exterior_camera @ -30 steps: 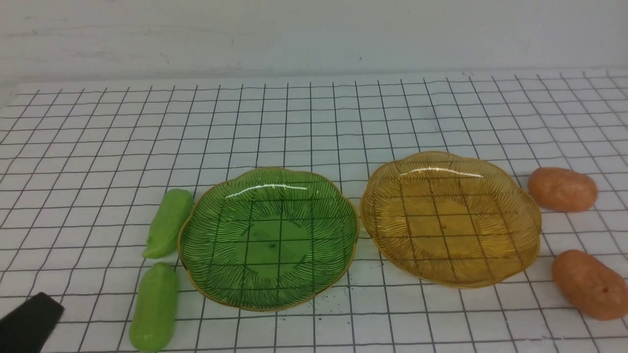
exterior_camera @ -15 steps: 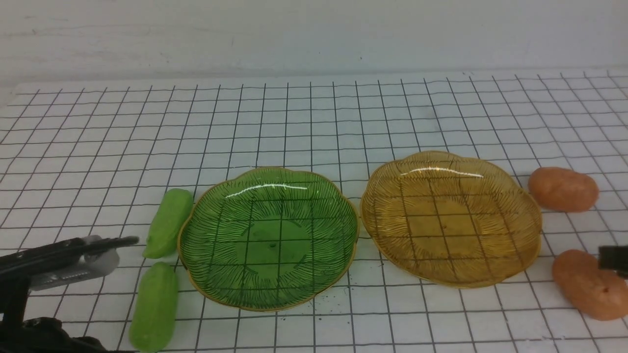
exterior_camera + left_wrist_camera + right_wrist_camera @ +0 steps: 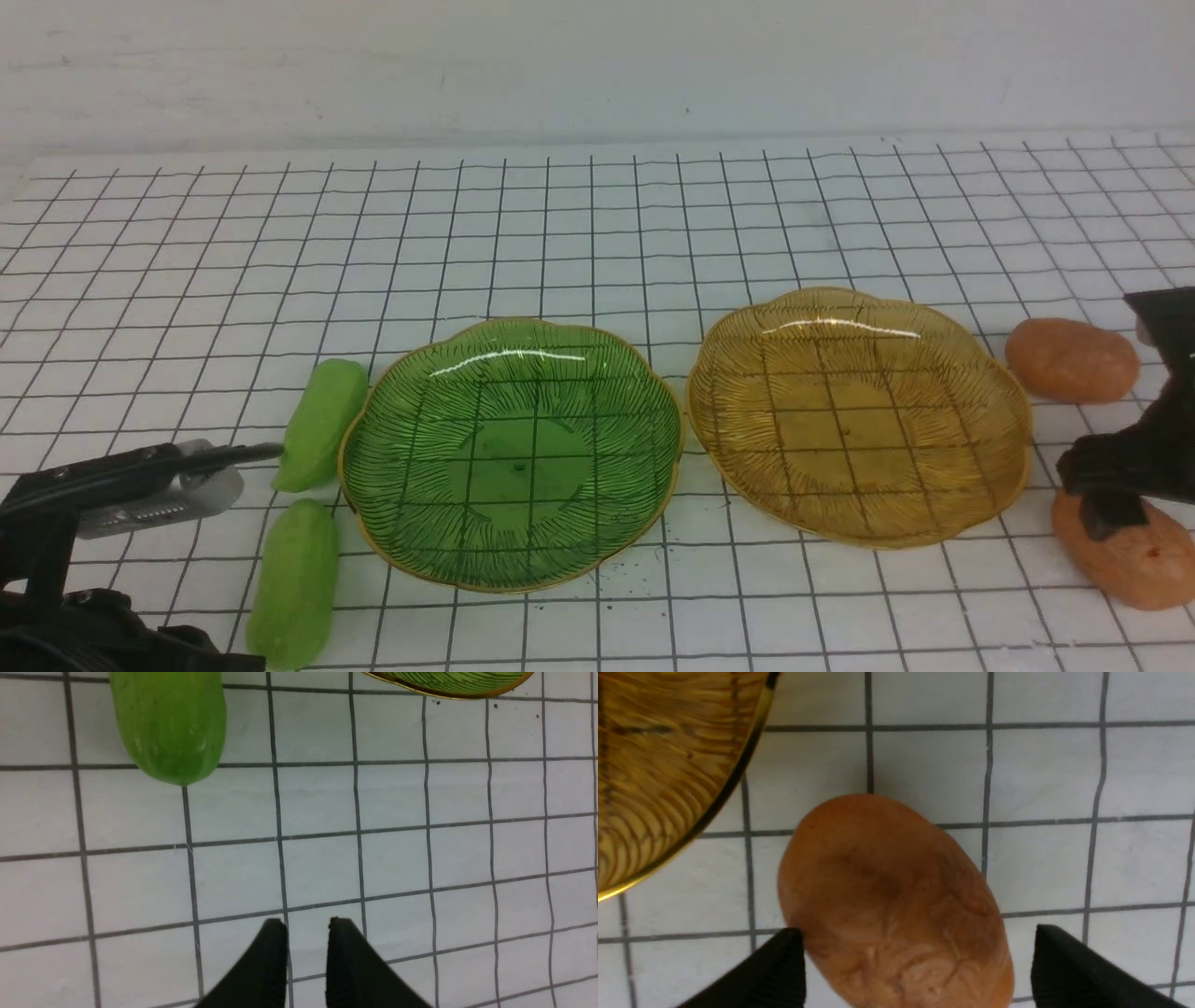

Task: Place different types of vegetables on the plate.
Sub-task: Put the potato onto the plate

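Observation:
Two light-green cucumbers lie left of the green plate point(image 3: 616, 392): a far one point(image 3: 322, 425) and a near one point(image 3: 294, 583). Two orange-brown potatoes lie right of the amber plate point(image 3: 980, 373): a far one point(image 3: 1070, 360) and a near one point(image 3: 1134, 565). My left gripper point(image 3: 261, 453) hovers left of the cucumbers, slightly open and empty point(image 3: 306, 924). One cucumber's rounded end point(image 3: 170, 723) lies ahead of it. My right gripper point(image 3: 1111, 485) is open over the near potato point(image 3: 887, 896), a finger on each side point(image 3: 917, 935).
Both plates hold nothing. The green plate's rim point(image 3: 448, 686) shows in the left wrist view, and the amber plate's rim point(image 3: 738, 779) sits close beside the near potato. The white gridded mat point(image 3: 597, 233) runs back to a pale wall.
My left arm has come in from the lower left and edged towards the cucumbers. My right arm has come in from the right and now stands over the near potato.

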